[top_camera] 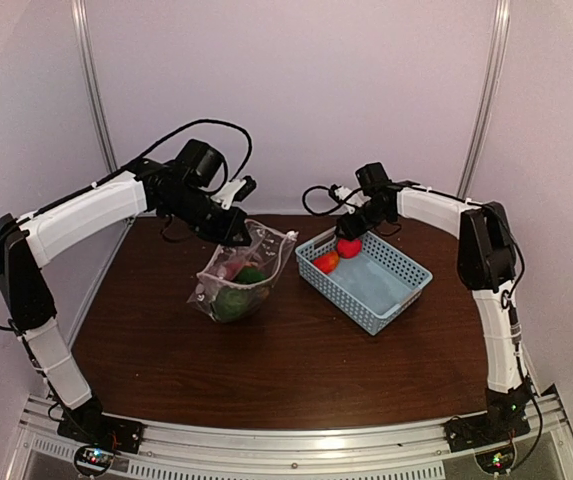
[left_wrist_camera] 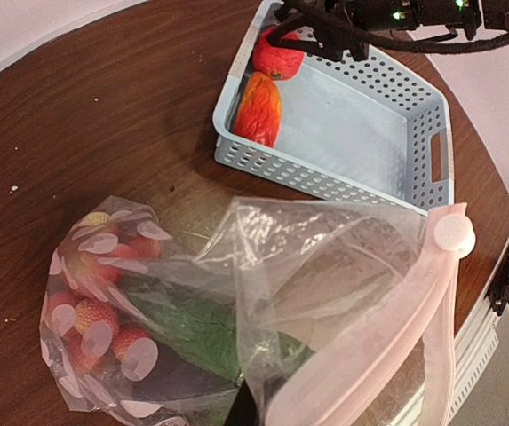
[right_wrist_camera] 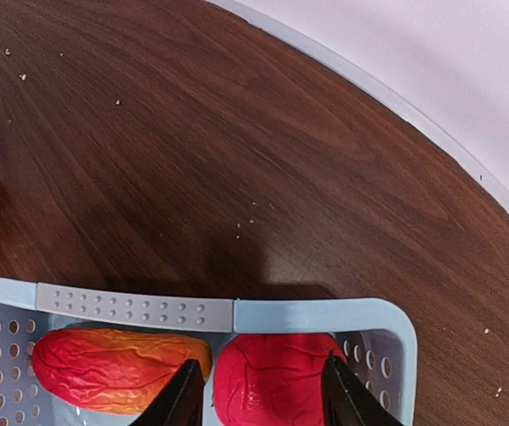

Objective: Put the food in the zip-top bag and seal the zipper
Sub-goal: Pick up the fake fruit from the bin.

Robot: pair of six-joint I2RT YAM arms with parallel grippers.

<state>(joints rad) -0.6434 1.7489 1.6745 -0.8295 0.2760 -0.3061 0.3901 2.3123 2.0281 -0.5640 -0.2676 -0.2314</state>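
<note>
top external: left fingers (top_camera: 234,231) clenched on the raised mouth edge of the zip-top bag (top_camera: 238,288). bag standing mid-worktop (top_camera: 166,350), mouth held up and gaping, just left of the light blue basket (top_camera: 406,290) and apart from it. right fingers (top_camera: 350,233) above the far corner of the basket.

left wrist: seen through the clear spotted film, red strawberries (left_wrist_camera: 85,315) at the closed end, green cucumber (left_wrist_camera: 192,324) beside them, dark purple eggplant (left_wrist_camera: 170,382) underneath. zipper (left_wrist_camera: 405,311) unsealed, a pale pink strip curving along the open mouth, with a round pale tab (left_wrist_camera: 454,236) at its far end.

right wrist: right fingers spread above a red piece (right_wrist_camera: 267,373) lying in the basket corner. contact with it not determinable. orange-red piece (right_wrist_camera: 112,368) just beside it, against the same perforated wall. both pieces in the basket, outside the bag. bare brown worktop beyond the basket rim.
</note>
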